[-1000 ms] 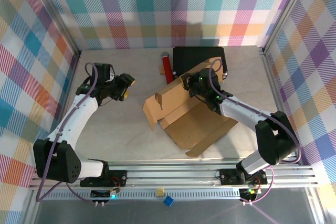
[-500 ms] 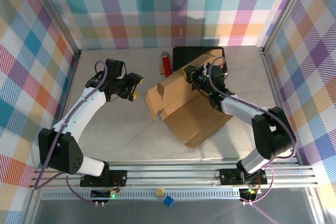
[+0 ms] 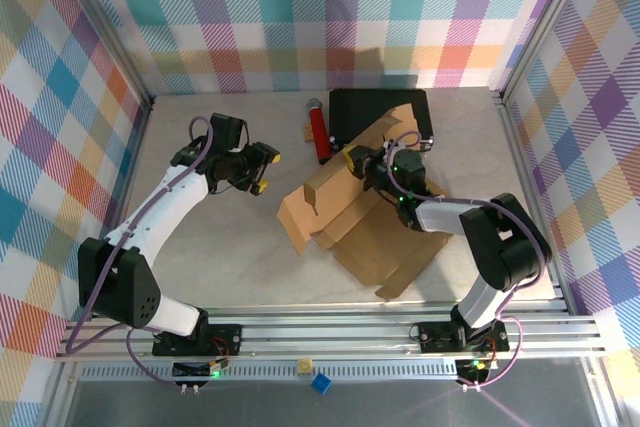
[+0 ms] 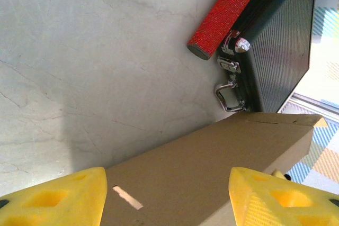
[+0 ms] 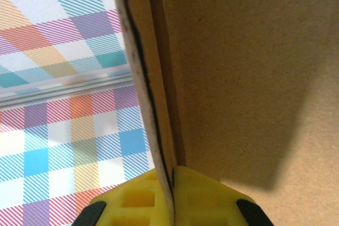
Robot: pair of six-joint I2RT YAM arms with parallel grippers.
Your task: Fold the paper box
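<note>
Counting one paper box [image 3: 365, 232], brown and half opened, at the centre of the top view, a raised flap showing in front of one black case [image 3: 372, 107] at upper centre. Counting also one red tube [image 3: 318, 129] just left of that case. Adding one blue cube [image 3: 321, 383] and one pale yellow cube [image 3: 303, 363] at the bottom edge, below the metal rail [image 3: 330, 332]. Two grippers. Right gripper [image 3: 352, 160]: closed tight on a raised flap of the box, cardboard edge pinched between yellow fingers [image 5: 206, 194]. Left gripper [image 3: 262, 171]: jaws apart, gripping nothing, up and left of the box, near it. Pale marbled table [image 3: 220, 257] underneath. Pastel plaid walls [image 3: 300, 17] on three sides.
</note>
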